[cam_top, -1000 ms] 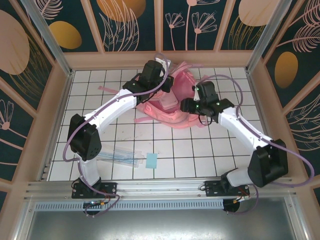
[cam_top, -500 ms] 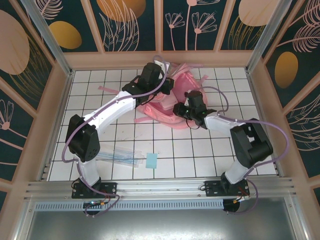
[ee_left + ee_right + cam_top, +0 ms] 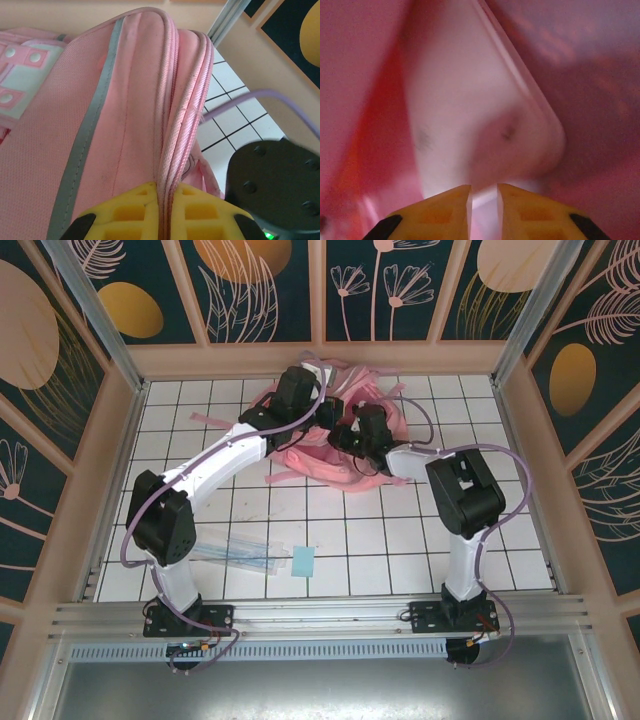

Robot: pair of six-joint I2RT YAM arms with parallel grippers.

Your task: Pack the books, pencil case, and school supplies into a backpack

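The pink backpack (image 3: 300, 455) lies at the back middle of the table. My left gripper (image 3: 318, 410) is shut on the backpack's (image 3: 100, 125) corded zip edge, which runs between the yellow fingertips (image 3: 167, 186). My right gripper (image 3: 340, 435) reaches into the bag's mouth from the right. In the right wrist view its fingers (image 3: 484, 189) are open before the pale pink pencil case (image 3: 470, 115), with pink lining all round it. The clear bluish packet of sticks (image 3: 240, 552) and the light-blue pad (image 3: 303, 561) lie near the front left. The books are out of view.
The white tiled tabletop (image 3: 400, 550) is walled by a wooden frame (image 3: 320, 360) at the back and sides. Pink straps (image 3: 210, 418) trail left of the bag. The right arm's dark wrist (image 3: 280, 185) sits close beside the left fingers.
The right arm has swung left and pushed its gripper into the backpack's opening. The left gripper kept its hold on the edge and drew it slightly back and left.
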